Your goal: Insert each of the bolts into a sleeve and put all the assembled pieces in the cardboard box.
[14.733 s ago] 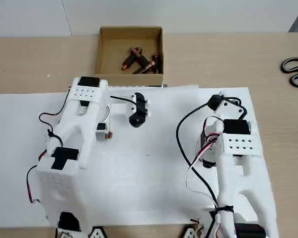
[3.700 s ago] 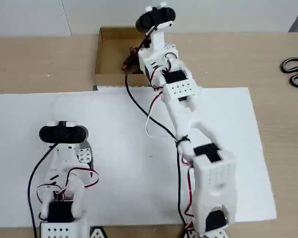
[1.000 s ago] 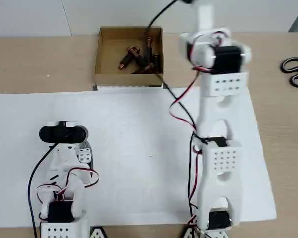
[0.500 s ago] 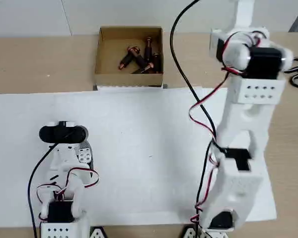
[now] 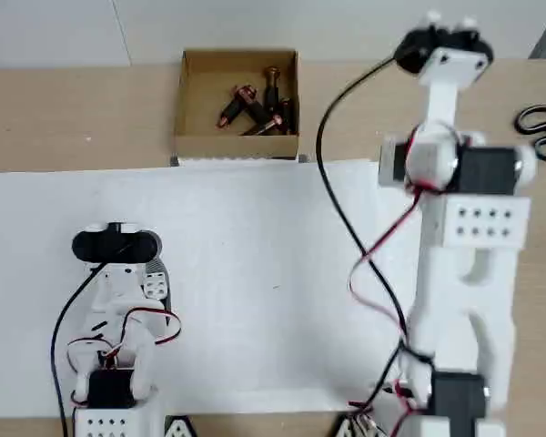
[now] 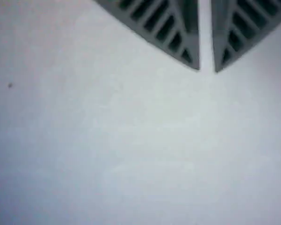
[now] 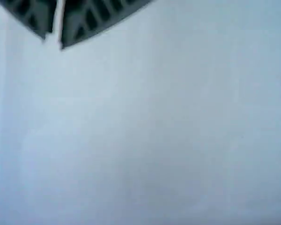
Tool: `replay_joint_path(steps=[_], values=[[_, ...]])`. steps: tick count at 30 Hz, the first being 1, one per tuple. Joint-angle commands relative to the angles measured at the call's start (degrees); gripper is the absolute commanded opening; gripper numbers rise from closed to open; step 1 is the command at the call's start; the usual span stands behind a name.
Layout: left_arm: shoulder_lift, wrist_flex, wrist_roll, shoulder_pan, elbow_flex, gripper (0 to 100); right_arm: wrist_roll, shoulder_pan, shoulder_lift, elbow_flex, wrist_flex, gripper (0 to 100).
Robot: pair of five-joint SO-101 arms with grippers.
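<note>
Wooden surface (image 5: 73, 109) bears the cardboard box (image 5: 193, 91), where the assembled pieces (image 5: 255, 106) in sight lie together, while left pincer (image 6: 205, 69) and right pincer (image 7: 53, 44) are each closed on nothing, so the task looks complete.

left fingers (image 6: 171, 23), right fingers (image 7: 94, 16) together

Box (image 5: 198, 102): brown cardboard, open-topped, sat on the table (image 5: 73, 109) just beyond the white sheet (image 5: 255, 264).
Pieces (image 5: 240, 104): dark sleeves with copper-headed bolts, lay jumbled in the box's right half.
</note>
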Motion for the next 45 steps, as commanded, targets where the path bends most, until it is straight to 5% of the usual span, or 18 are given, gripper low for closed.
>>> replay_joint_path(steps=[1,10,27,37,45], values=[[-0.26,0.26,-0.35,-0.26,-0.4,1,-0.53,0.57,-11.56,16.0,-7.52,0.3],[-0.26,0.26,-0.35,-0.26,-0.4,1,3.43,0.57,-36.88,58.9,-27.91,0.2],[-0.26,0.26,-0.35,-0.26,-0.4,1,3.78,0.31,-66.33,94.86,-51.03,0.2],[-0.26,0.26,-0.35,-0.26,-0.4,1,3.52,0.22,-87.25,107.78,-49.98,0.2],[-0.26,0.26,-0.35,-0.26,-0.4,1,3.34,0.31,-87.16,107.78,-44.97,0.3]])
